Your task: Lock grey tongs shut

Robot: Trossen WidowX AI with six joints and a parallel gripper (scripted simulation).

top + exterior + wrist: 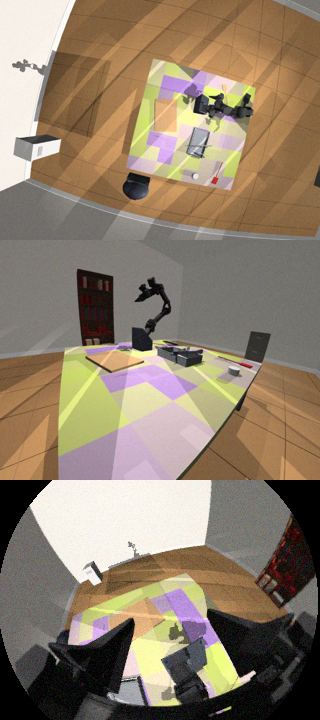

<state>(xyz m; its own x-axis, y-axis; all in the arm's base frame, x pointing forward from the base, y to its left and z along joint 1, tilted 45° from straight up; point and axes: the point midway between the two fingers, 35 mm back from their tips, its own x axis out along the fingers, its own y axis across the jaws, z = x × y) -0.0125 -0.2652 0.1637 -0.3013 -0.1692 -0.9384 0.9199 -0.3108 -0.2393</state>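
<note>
The grey tongs (205, 145) (192, 352) lie spread open across the end of the roasting tin (201, 135) (189, 361) (131, 692) farther from the arm's base, with ends sticking out past its rim. Their finer shape is too small to tell. The wooden board (165, 116) (113, 360) (145, 620) lies flat with nothing on it. My gripper (206, 102) (136, 300) (171, 617) is wide open and empty. It hangs high above the table near the arm's base, well away from the tongs, tin and board.
The arm's dark base block (201, 104) (141, 339) (185, 665) stands near the board and tin. A white cylinder (195, 176) (233, 370) and a red-headed tool (214, 180) (246, 365) lie beyond the tin. A tool with a wooden-coloured head (224, 87) lies beside the arm.
</note>
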